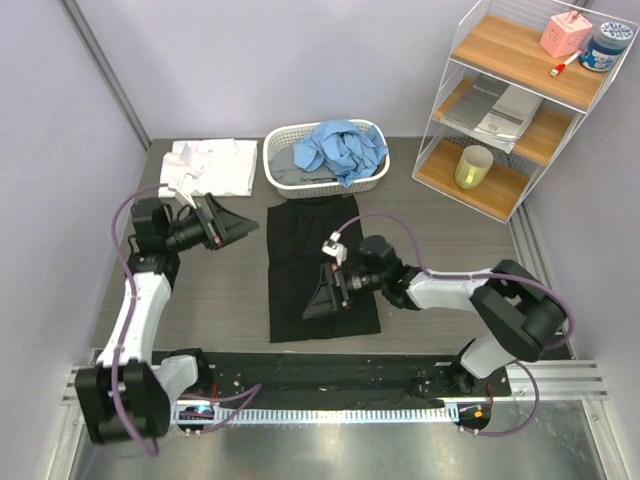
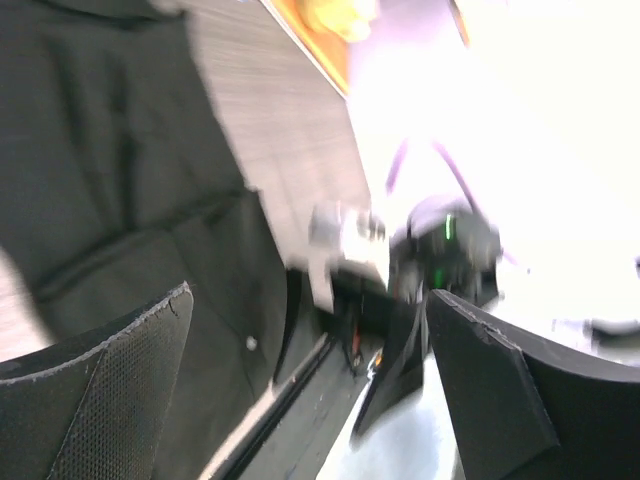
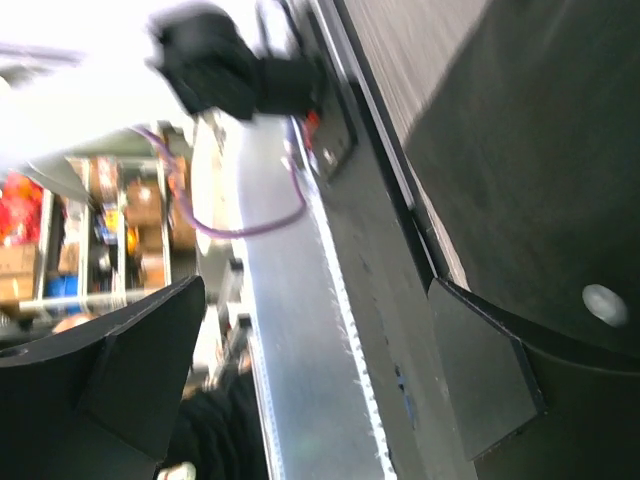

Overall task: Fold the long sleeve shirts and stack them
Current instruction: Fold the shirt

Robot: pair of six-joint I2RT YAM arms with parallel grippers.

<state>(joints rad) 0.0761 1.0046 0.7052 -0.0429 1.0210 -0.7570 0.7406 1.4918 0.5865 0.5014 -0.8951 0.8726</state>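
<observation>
Black shirt: long sleeve, laid flat as a long narrow panel at the middle of the table, one end just beside the basket, the other toward the arm bases; a small white button shows in the right wrist view

White shirt: folded flat in a rectangle at the far left of the table, just left of the basket and apart from the black shirt

Light blue shirt: bunched inside the white slatted basket at the far edge, spilling over its right rim; a grey cloth lies under it at the front of the basket

Left gripper: over bare table between the white shirt and the black shirt, pointing toward the black one; jaws spread wide with nothing between them; its wrist view is blurred

Right gripper: over the near left part of the black shirt, pointing toward its left edge; jaws released and wide apart, holding nothing; the fingers are above the cloth, not touching it

Wire shelf rack: far right, three wooden shelves; a yellow cup on the lowest, flat grey papers on the middle, a pink box and a blue-lidded jar on the top
</observation>
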